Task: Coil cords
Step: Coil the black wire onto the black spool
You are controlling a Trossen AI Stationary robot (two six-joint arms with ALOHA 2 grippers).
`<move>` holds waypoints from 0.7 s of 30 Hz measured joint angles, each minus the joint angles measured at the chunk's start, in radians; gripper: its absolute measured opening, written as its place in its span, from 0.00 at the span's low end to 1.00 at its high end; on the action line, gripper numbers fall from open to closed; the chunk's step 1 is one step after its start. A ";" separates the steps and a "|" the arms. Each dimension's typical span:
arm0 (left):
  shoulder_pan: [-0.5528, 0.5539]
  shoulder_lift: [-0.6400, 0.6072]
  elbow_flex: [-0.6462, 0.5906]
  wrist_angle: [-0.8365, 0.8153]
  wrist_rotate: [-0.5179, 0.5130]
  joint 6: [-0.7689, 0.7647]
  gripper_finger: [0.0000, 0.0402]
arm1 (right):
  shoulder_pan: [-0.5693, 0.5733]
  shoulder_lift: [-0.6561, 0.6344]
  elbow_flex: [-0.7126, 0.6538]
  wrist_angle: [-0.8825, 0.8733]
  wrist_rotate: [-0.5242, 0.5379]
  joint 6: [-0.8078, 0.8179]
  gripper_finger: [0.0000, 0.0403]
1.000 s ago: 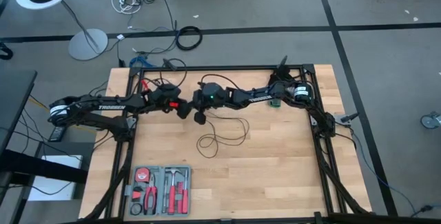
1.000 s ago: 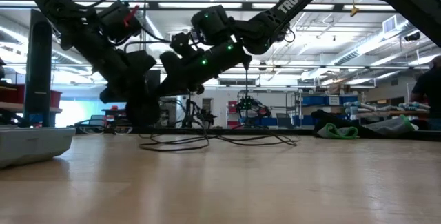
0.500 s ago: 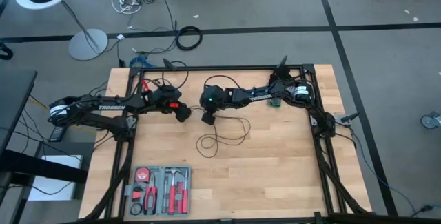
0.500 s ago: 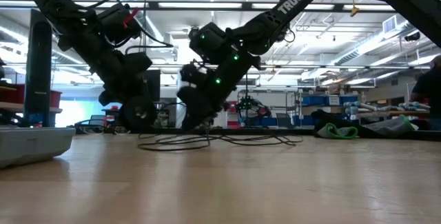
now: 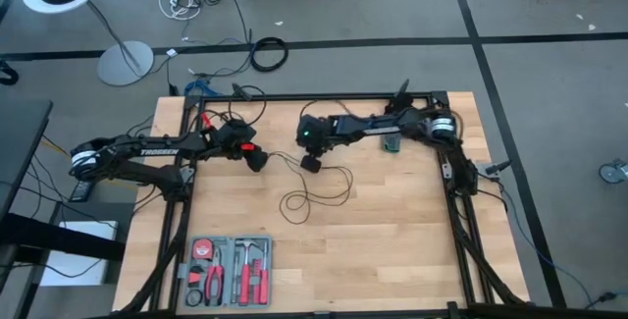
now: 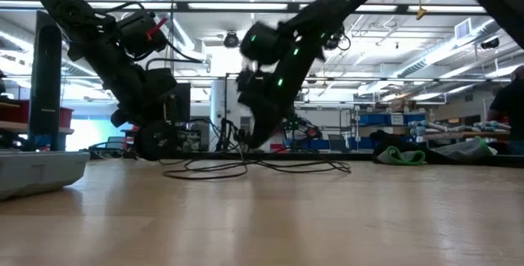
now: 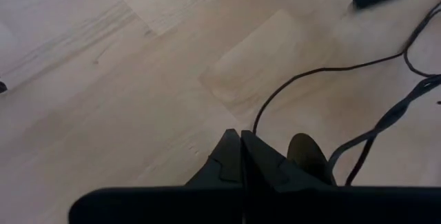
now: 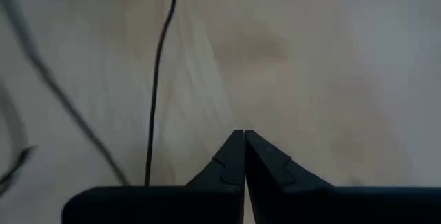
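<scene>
A long, thin black cord (image 5: 312, 193) lay in loose loops near the middle of a pale wooden table (image 5: 392, 240), trailing toward 11 o'clock. The left gripper (image 5: 257, 159) sat at the cord's 10 o'clock end, fingers (image 7: 231, 156) clenched together, a strand running just beside them. The right gripper (image 5: 312, 162) hovered at 12 o'clock of the loops, fingers pressed shut, holding nothing visible. A grey tool tray (image 5: 228, 271) rested at 7 o'clock. Grey floor (image 5: 549, 74) surrounded the table.
</scene>
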 joint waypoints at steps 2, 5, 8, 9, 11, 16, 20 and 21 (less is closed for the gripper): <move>0.000 0.000 0.000 -0.002 0.000 0.000 0.00 | -0.006 -0.069 -0.057 0.020 -0.001 0.001 0.01; 0.000 0.000 0.000 -0.002 0.000 0.001 0.00 | -0.010 -0.187 -0.210 0.090 -0.004 0.036 0.01; 0.000 0.000 0.000 -0.001 0.000 0.001 0.00 | -0.005 -0.348 -0.435 0.304 -0.004 0.090 0.01; 0.000 0.000 0.000 0.000 0.000 0.001 0.00 | 0.001 -0.401 -0.520 0.421 -0.004 0.119 0.01; 0.000 0.000 0.000 0.001 0.000 0.001 0.00 | 0.020 -0.477 -0.692 0.684 -0.004 0.187 0.01; 0.000 0.000 0.000 0.023 0.001 0.020 0.00 | 0.078 -0.442 -0.972 1.500 0.135 0.274 0.01; 0.000 0.000 0.002 0.041 0.001 0.021 0.00 | 0.095 -0.292 -0.966 1.696 0.156 0.238 0.02; 0.000 0.000 0.002 0.046 0.001 0.021 0.00 | 0.097 -0.261 -0.939 1.699 0.141 0.236 0.02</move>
